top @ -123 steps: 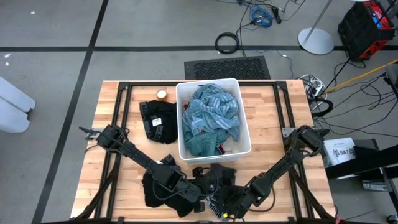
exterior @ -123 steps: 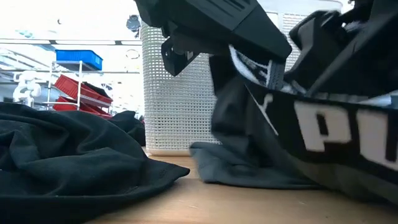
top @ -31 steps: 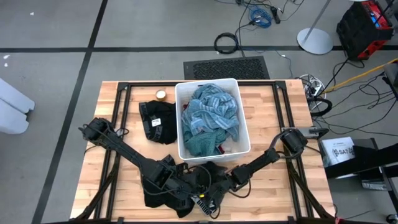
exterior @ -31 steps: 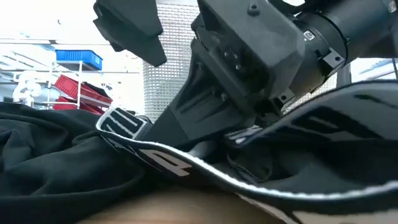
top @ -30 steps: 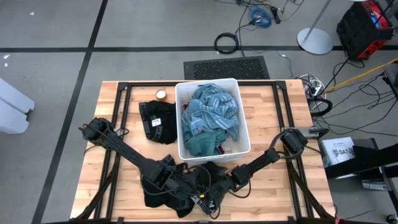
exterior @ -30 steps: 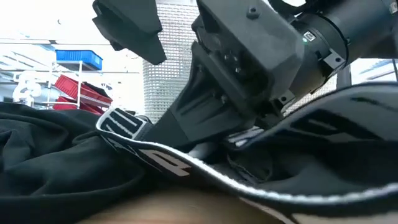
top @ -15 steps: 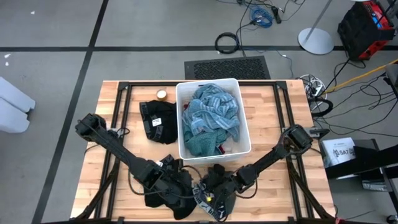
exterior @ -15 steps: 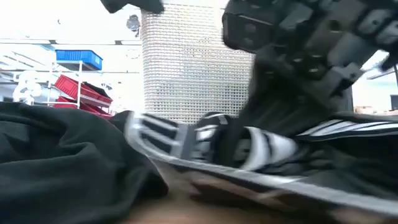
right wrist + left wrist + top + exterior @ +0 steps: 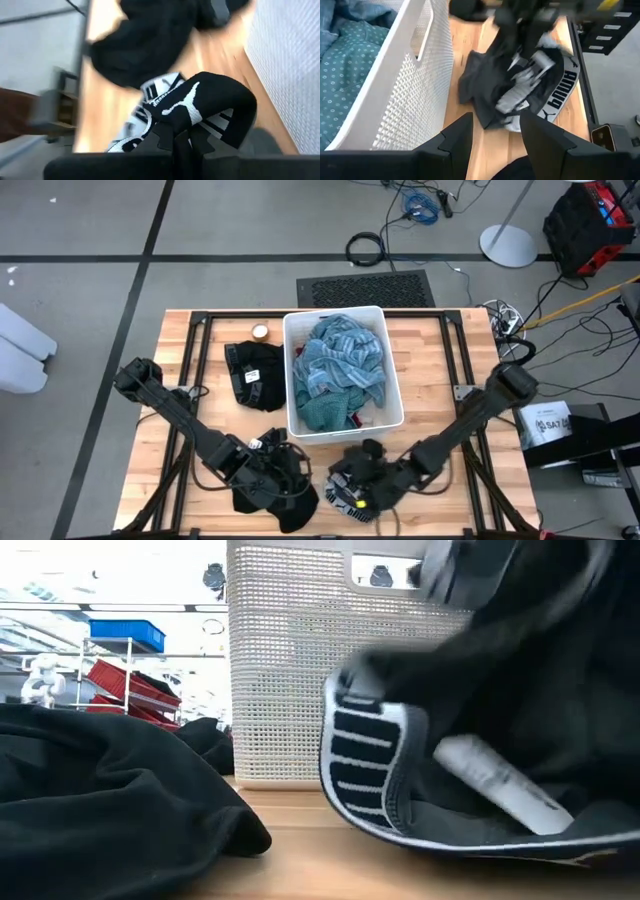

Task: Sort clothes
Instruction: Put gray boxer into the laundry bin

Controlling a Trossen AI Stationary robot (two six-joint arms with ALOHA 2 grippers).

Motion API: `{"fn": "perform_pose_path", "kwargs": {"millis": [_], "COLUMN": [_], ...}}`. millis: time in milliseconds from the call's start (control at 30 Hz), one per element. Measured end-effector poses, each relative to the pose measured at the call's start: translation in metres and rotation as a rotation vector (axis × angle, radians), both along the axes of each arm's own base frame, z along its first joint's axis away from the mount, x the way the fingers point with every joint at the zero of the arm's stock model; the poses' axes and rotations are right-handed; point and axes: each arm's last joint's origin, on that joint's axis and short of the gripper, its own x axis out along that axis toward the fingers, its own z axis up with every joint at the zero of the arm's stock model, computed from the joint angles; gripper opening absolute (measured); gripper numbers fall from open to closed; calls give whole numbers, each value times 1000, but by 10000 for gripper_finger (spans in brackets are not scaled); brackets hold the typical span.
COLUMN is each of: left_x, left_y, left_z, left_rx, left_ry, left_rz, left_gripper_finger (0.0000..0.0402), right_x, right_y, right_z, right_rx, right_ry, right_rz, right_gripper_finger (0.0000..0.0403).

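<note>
While the left arm reaches in from the left edge of the high view, its left gripper [image 9: 290,485] sits low and left of centre over a black garment [image 9: 262,492] heaped on the wooden table [image 9: 440,370]; in its wrist view the fingers [image 9: 457,137] stand apart with nothing between them. Up and slightly left, a second black garment [image 9: 254,375] lies flat beside the white bin [image 9: 395,395], with a small round object [image 9: 260,332] just above it. At the centre the bin holds a teal-grey striped garment [image 9: 338,360], and something magenta [image 9: 354,420] peeks out at its lower rim. Just below the bin, right of the left gripper, the right gripper [image 9: 352,498] is closed on a black garment with white stripes and lettering [image 9: 200,107], which drapes over its fingers in the right wrist view and hangs across the right half of the low view, in front of the bin's mesh wall
</note>
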Motion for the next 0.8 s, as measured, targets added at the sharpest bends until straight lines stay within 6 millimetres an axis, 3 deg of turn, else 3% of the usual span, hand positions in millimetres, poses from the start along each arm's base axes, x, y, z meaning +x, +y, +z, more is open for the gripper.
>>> {"fn": "perform_pose_path", "kwargs": {"millis": [200,400,633,800], "left_x": [0,-3,-3,-1], "left_y": [-1,-5,-5,-5], "left_z": [0,0,1,3], "left_rx": [5,-7,9,4], "left_ry": [-7,3,-11,-40], "left_rz": [2,-26,-7,-6], "left_gripper_finger": [173,173,173,173], "right_x": [-30,-57,-90,-112], "right_y": [4,-16,-69,-120], "right_z": [58,131,228,270], "right_rx": [59,99,-6,-183], "right_ry": [-155,-445,-1058,-1358], "right_rz": [112,204,181,-14], "right_gripper_finger": [1,0,0,0]}}
